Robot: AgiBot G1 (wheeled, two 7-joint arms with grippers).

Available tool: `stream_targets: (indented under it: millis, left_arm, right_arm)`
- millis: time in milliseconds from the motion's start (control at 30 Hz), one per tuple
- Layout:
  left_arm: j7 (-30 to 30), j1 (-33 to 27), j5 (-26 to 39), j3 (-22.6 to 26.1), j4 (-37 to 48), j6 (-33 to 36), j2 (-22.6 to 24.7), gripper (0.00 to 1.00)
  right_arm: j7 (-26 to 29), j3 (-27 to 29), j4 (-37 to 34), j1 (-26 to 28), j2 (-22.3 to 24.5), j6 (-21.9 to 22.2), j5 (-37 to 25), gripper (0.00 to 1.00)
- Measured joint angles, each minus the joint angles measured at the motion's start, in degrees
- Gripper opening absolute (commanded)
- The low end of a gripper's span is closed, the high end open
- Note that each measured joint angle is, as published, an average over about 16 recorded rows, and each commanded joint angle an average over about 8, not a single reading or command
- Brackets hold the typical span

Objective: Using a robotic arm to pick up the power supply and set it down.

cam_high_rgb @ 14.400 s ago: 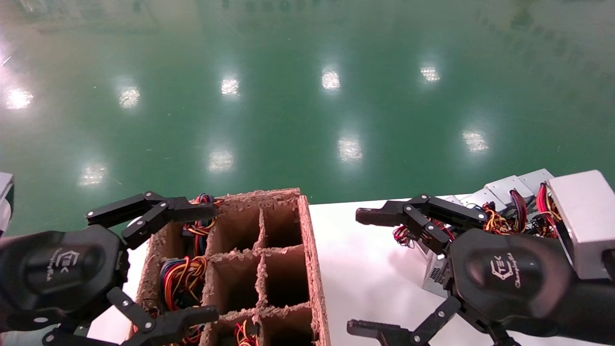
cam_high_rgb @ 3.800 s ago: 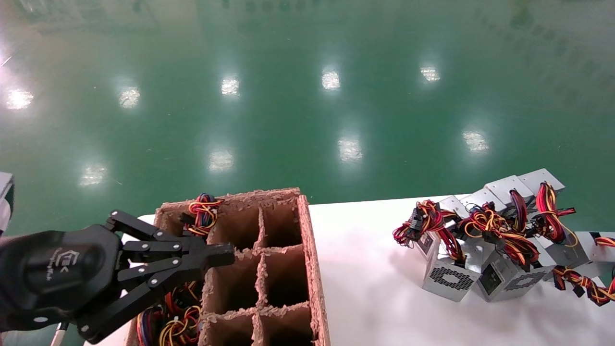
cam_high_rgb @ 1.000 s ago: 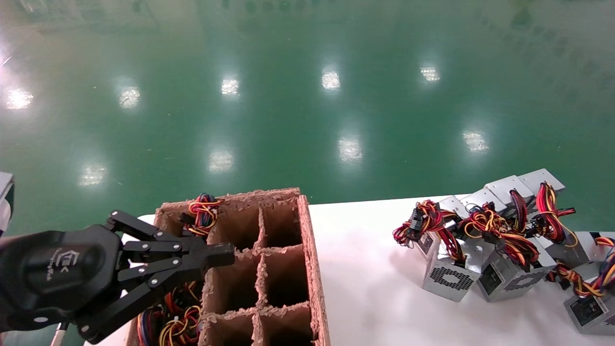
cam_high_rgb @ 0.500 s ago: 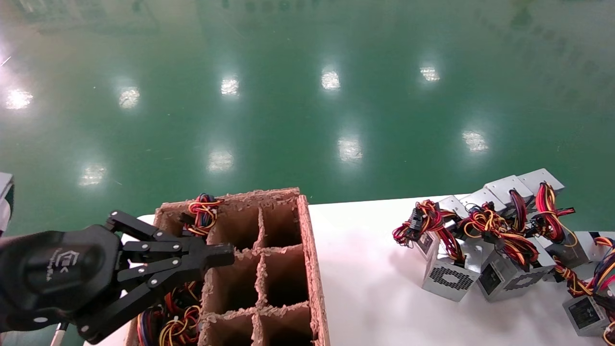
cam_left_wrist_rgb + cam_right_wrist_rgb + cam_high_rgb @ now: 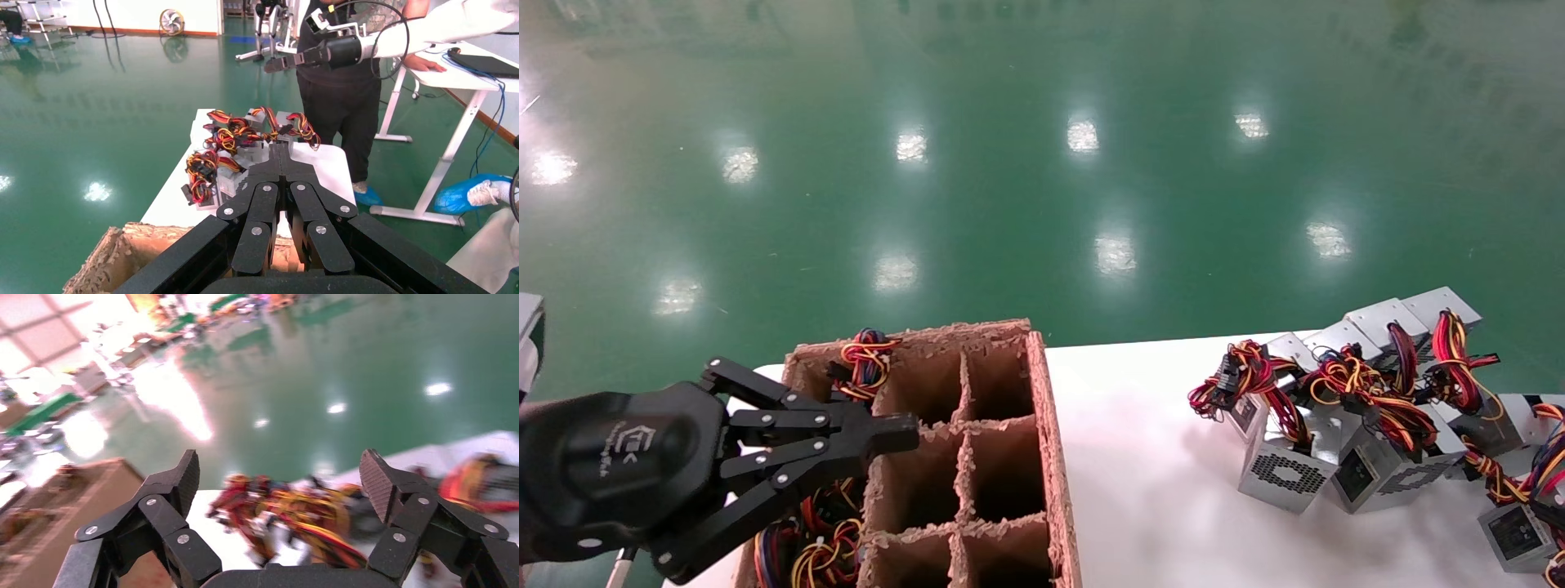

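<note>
Several silver power supplies (image 5: 1291, 474) with red and yellow wire bundles sit clustered on the white table (image 5: 1156, 498) at the right. One more power supply (image 5: 1512, 532) lies at the head view's lower right edge with nothing gripping it. My right gripper (image 5: 278, 471) is out of the head view. It hangs open and empty, facing the blurred cluster (image 5: 287, 514). In the left wrist view my right arm (image 5: 392, 37) is raised above the table. My left gripper (image 5: 901, 433) stays shut and empty over the cardboard box's left column.
A brown cardboard divider box (image 5: 1052, 457) stands at the table's left. Its left cells hold wire bundles (image 5: 862, 359); its middle and right cells look dark. Green floor lies beyond the table's far edge. A person in black (image 5: 339, 98) stands past the table's right end.
The power supply at the lower right edge has not moved over the last second. My left gripper has not moved.
</note>
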Motion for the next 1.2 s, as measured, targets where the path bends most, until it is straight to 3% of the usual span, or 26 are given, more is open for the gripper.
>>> stream_targets:
  millis: [67,300,333,1200]
  left_arm:
    - [0.0,0.0,0.0,0.0,0.0,0.0,0.0,0.05]
    - [0.0,0.0,0.0,0.0,0.0,0.0,0.0,0.93]
    - [0.0,0.0,0.0,0.0,0.0,0.0,0.0,1.0]
    - [0.0,0.0,0.0,0.0,0.0,0.0,0.0,1.0]
  right_arm:
    - [0.65,1.03,2.28,0.63,-0.52,0.16,-2.0,1.0]
    - [2.95,4.68,10.3,2.87,-2.35,0.71,-9.06,1.0]
    - [3.28,5.2,11.44,3.18,-2.61,0.79,-10.06,1.0]
    - [11.8,18.7,41.16,11.45,-9.4,2.84,-36.19,1.0]
